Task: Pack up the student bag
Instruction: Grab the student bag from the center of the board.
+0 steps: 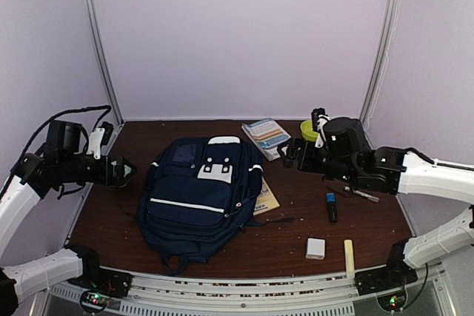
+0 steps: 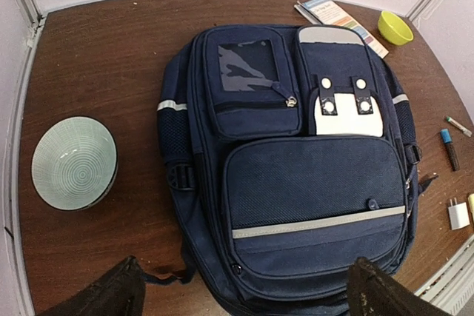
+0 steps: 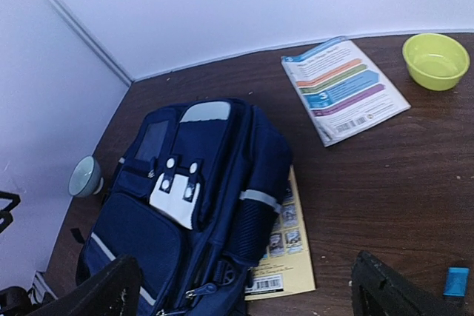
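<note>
Right of left gripper (image 1: 127, 171), student bag (image 1: 198, 197)

— What lies on the dark brown wooden table (image 2: 111, 57)?
— A large navy-blue fabric backpack (image 2: 296, 183), flat, pockets up, with a pale stripe across the front pocket.
— Anything beside it?
— A pale green ribbed ceramic bowl (image 2: 74, 162), apart from it. The left gripper (image 2: 241, 297) hangs above, fingers (image 2: 111, 297) spread wide.

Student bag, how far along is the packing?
Nothing looks done: the student bag lies flat, its front pockets look zipped. Nothing is in hand; the left gripper and right gripper are open and empty, clear of it. Left: the striped booklet, yellow booklet, blue marker and white adapter lie outside it.
</note>
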Controlling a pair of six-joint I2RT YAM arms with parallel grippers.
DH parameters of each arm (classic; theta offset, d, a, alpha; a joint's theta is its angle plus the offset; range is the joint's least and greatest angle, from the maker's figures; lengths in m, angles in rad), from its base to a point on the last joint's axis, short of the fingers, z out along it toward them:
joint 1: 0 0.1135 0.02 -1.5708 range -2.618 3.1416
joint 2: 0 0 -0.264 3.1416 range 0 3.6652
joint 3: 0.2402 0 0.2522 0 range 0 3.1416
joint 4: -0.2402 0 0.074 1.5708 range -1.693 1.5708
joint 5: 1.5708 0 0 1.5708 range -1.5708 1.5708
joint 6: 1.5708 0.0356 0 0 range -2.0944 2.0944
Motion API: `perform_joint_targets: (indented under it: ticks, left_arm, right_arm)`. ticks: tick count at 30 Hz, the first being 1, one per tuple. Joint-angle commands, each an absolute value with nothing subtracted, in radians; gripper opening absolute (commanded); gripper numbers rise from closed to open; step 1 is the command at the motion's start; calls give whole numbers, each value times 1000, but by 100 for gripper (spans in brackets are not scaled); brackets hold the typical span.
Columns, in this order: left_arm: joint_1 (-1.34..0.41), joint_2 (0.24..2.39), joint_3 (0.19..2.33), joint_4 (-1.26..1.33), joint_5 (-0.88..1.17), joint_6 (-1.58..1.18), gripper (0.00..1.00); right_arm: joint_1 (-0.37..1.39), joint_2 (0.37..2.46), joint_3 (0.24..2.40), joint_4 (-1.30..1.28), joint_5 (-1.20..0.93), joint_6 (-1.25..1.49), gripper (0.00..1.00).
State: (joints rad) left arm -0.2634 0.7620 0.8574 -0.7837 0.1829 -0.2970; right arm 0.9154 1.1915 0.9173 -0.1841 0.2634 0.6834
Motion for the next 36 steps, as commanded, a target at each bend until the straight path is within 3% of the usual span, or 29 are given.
perform_joint_targets:
  ticks: [1, 10, 17, 24, 31, 36]
  left_arm:
    - [-286, 775, 852, -743, 176, -290, 98]
    - [-328, 840, 846, -734, 223, -285, 97]
    - [-680, 953, 898, -739, -94, -314, 97]
    - [-998, 1241, 1053, -722, -250, -234, 97]
    - [-1072, 1288, 980, -544, -154, -121, 98]
    - [-1119, 1315, 917, -432, -172, -68, 97]
  right_arm:
    - [972, 1290, 990, -104, 186, 640, 100]
    - [990, 1477, 1043, -129, 88, 779, 97]
    - [1019, 1540, 1041, -147, 167, 824, 96]
    - [1016, 1556, 923, 24, 159, 820, 99]
    - [1044, 1492, 793, 151, 192, 847, 99]
    - [1046, 1403, 801, 19, 238, 848, 98]
